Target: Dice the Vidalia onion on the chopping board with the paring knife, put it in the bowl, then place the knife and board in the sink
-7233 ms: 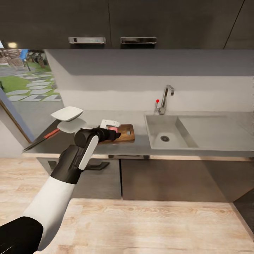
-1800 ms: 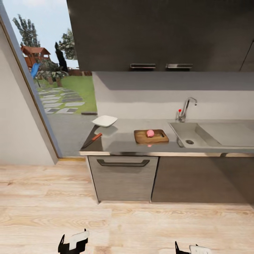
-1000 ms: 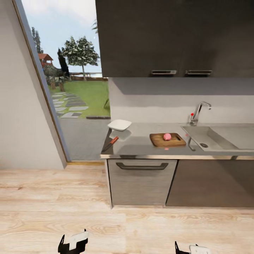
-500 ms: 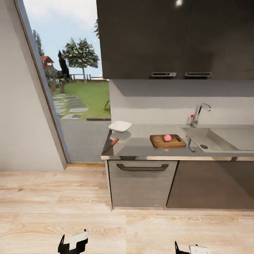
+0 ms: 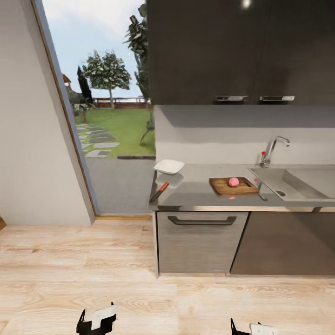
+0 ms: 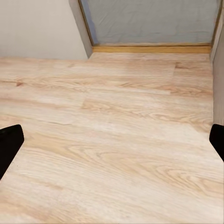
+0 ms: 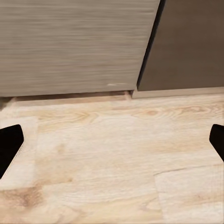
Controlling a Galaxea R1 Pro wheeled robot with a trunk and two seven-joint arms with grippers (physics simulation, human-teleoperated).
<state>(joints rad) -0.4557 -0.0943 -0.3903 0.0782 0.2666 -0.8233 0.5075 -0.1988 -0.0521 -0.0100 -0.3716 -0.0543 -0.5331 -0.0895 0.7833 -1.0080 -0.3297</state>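
Robot stands back from the counter run, both arms tucked low.

- Left gripper (image 5: 97, 320) and right gripper (image 5: 251, 329): tips just in at the lower edge of the head view. In each wrist view the two dark fingertips (image 6: 9, 144) sit at opposite edges with bare plank floor (image 6: 112, 140) between them, so both claws are spread wide and hold nothing. Likely a carrying posture for driving, not for work.
- Vidalia onion (image 5: 233, 182): whole, pinkish, resting on the chopping board (image 5: 232, 187), out of the sink (image 5: 298, 184). Placed there ready for cutting, I judge.
- Chopping board: flat on the grey countertop (image 5: 195, 190), just beside the sink's near corner, short carry for later drop-off.
- Paring knife (image 5: 159, 191): red-orange handle, dark blade pointing toward the counter's front corner, near the end of the worktop, well apart from the board.
- Bowl (image 5: 169, 166): white, beside the knife, toward the back wall, empty as far as can be seen.
- Chrome tap (image 5: 272, 150) with red knob stands behind the basin.
- Right wrist view faces the lower cabinet fronts (image 7: 74, 46).

Judgement: onion staged; fetching the knife is the step in hand, calling for a closer approach to the counter end.
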